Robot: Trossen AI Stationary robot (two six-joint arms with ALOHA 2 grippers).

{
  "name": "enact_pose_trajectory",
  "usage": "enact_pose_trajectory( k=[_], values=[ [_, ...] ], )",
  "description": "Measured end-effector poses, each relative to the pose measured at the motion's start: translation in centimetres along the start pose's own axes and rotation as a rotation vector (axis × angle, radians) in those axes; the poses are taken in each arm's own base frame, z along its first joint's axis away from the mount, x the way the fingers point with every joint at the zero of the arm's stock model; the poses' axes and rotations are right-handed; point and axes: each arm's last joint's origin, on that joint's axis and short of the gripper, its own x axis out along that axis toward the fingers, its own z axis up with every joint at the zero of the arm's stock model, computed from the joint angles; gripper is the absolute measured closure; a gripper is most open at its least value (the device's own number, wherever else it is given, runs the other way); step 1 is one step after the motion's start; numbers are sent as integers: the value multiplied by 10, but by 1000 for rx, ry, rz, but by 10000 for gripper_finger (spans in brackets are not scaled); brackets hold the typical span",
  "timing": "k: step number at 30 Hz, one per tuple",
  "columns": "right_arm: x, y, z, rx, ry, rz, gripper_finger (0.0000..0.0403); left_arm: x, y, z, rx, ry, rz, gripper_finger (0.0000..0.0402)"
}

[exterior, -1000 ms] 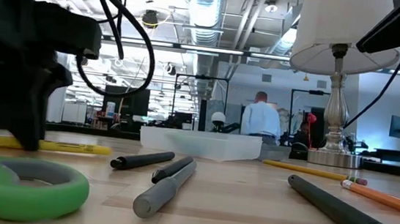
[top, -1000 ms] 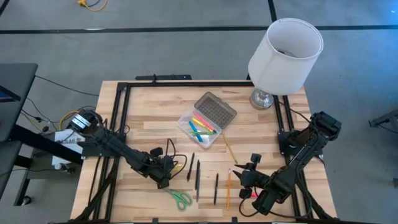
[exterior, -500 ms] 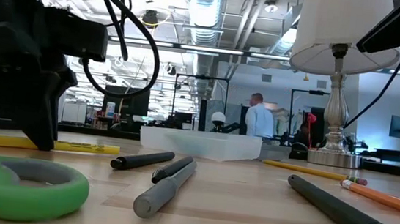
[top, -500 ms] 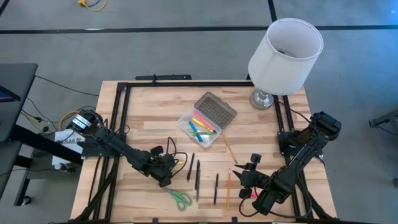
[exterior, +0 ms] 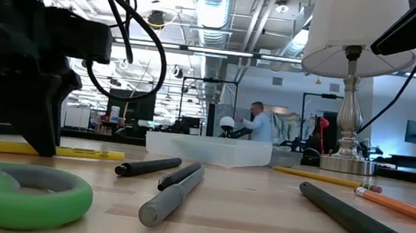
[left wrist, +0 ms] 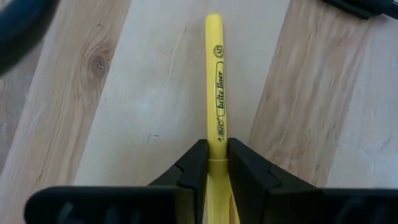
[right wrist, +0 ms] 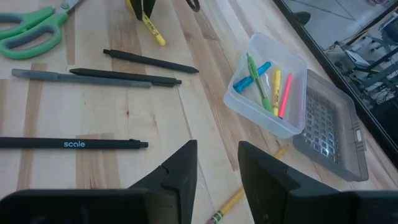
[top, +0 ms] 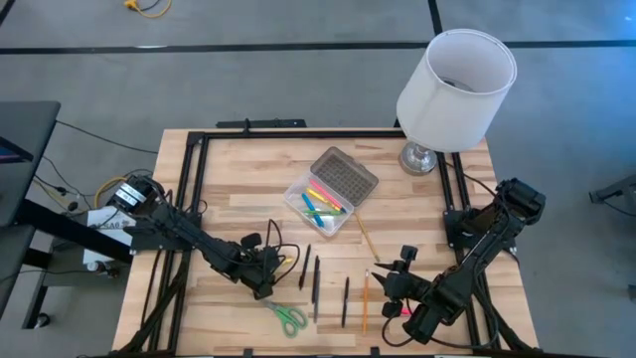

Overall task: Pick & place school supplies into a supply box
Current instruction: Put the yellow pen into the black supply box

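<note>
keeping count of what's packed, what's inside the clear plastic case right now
Inside the clear plastic rectangular case: a green pen, a blue marker, a yellow marker and a pink marker. Anything lying beneath them cannot be seen.

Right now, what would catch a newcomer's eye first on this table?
Probably the big white lamp at the table's far right corner. Next, the clear supply box mid-table, holding bright markers, and the left gripper pinching a yellow highlighter that lies on the wood near the green scissors.

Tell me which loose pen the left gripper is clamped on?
The yellow highlighter, the only yellow one lying on the table. The left gripper is shut on its barrel; the black pens and grey pen lie untouched nearby.
</note>
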Motion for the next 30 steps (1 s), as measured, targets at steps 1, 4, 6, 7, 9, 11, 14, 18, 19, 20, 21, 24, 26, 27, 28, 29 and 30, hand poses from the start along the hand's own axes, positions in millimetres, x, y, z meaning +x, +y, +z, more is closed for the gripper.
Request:
enact_pose_trajectory(
  k=[1, 4, 6, 7, 9, 11, 14, 18, 19, 20, 21, 24, 26, 27, 28, 29, 30],
  values=[
    [0, 0, 0, 0, 0, 0, 291, 0, 0, 0, 0, -1, 1, 353],
    [0, 0, 0, 0, 0, 0, 291, -1, 0, 1, 16, -3, 0, 361],
    [0, 0, 0, -1, 0, 0, 291, -1, -1, 2, 28, -6, 1, 366],
    [0, 0, 0, -1, 0, 0, 291, -2, -1, 3, 34, -9, 0, 367],
    [0, 0, 0, -2, 0, 0, 291, -3, -3, 4, 49, -18, 3, 367],
    [0, 0, 0, -2, 0, 0, 291, -4, -4, 6, 68, -21, 2, 366],
    [0, 0, 0, -3, 0, 0, 291, -6, -6, 9, 96, -28, 0, 363],
    [0, 0, 0, -10, 0, -1, 291, -8, -6, 12, 129, -49, 33, 364],
    [0, 0, 0, -11, 0, -1, 291, -9, -6, 13, 132, -56, 45, 366],
    [0, 0, 0, -13, 1, -2, 291, -10, -6, 14, 135, -60, 61, 367],
    [0, 0, 0, -14, 1, -3, 291, -12, -5, 15, 139, -65, 81, 367],
    [0, -1, -1, -21, 4, -7, 291, -17, -5, 18, 157, -79, 143, 366],
    [0, -1, -1, -23, 5, -8, 291, -22, -5, 23, 182, -101, 183, 365],
    [0, -1, -1, -23, 4, -9, 291, -24, -5, 25, 197, -113, 204, 365],
    [0, -1, -1, -23, 5, -10, 291, -26, -5, 29, 211, -127, 224, 365],
    [0, -1, -1, -23, 5, -10, 291, -29, -5, 33, 226, -142, 242, 365],
    [0, -1, -1, -24, 5, -10, 291, -31, -4, 38, 244, -157, 263, 364]
  ],
)
